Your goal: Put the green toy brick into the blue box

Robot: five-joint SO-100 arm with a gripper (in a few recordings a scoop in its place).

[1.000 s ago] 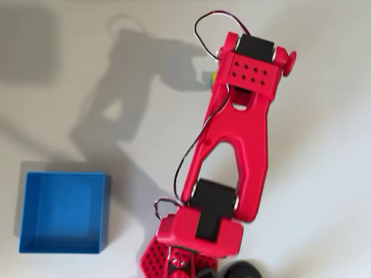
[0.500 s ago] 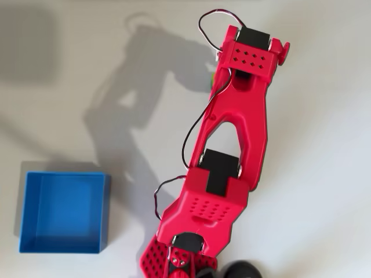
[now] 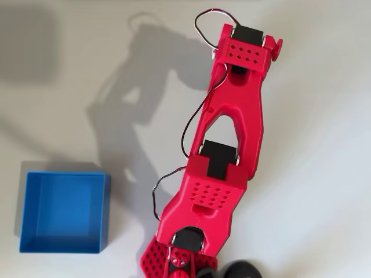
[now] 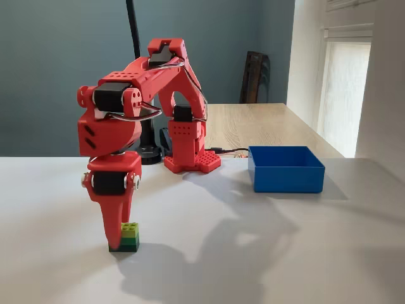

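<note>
Gripper (image 4: 117, 237): at the left of the fixed view, pointing straight down, its tips at or just above the white table (image 4: 266, 253). One red finger (image 4: 116, 218) shows as a tapering blade. It stands just beside the left side of the brick, close enough that I cannot tell whether it touches. A second finger shows only partly, behind the first, so I cannot tell how far the fingers are spread or whether they have hold of anything.

Green toy brick (image 4: 130, 237): on the table at the lower left of the fixed view, upright, studs up, lime-green layer over a darker green one. It sits flat on the surface, at the foot of the gripper. In the overhead view the arm covers that spot.

Arm (image 3: 229, 124): red, stretched out long from its base (image 3: 177, 260) at the bottom edge of the overhead view up to the wrist at the top. In the fixed view it arches up from the base and bends down over the brick. A thin black wire (image 3: 191, 133) loops along its left side.

Shadow (image 3: 136, 95): the arm's dark outline falls on the table to the left of the arm in the overhead view.

Blue box (image 4: 285, 168): right of middle in the fixed view, lower left in the overhead view (image 3: 64, 211). It stands flat on the table, open at the top, well apart from brick and gripper.
</note>
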